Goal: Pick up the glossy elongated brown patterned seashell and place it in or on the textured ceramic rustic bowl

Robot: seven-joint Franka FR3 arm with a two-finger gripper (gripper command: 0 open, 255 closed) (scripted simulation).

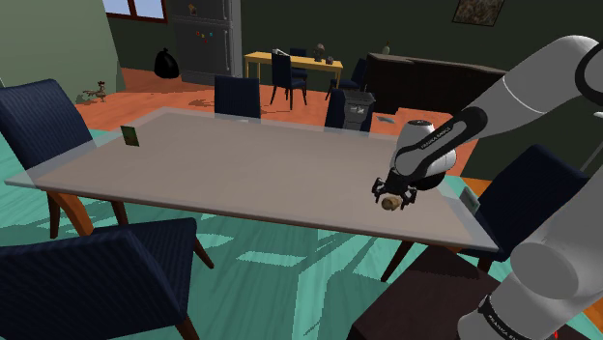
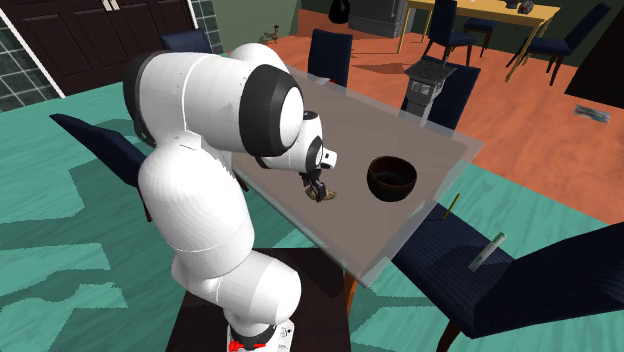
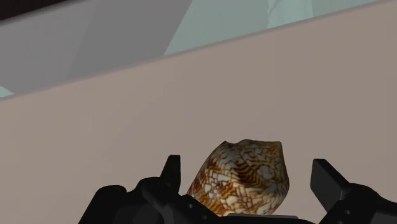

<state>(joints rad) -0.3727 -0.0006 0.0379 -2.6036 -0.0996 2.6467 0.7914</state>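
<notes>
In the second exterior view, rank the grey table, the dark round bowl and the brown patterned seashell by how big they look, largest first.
Largest: the grey rectangular table.
Next: the dark brown round bowl.
Smallest: the brown patterned seashell, beside the bowl at similar nearness, so the ranking holds.

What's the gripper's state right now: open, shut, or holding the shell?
Gripper: open. The jaws stand apart on either side of the brown patterned seashell, with a gap showing, so it is not gripped.
</notes>
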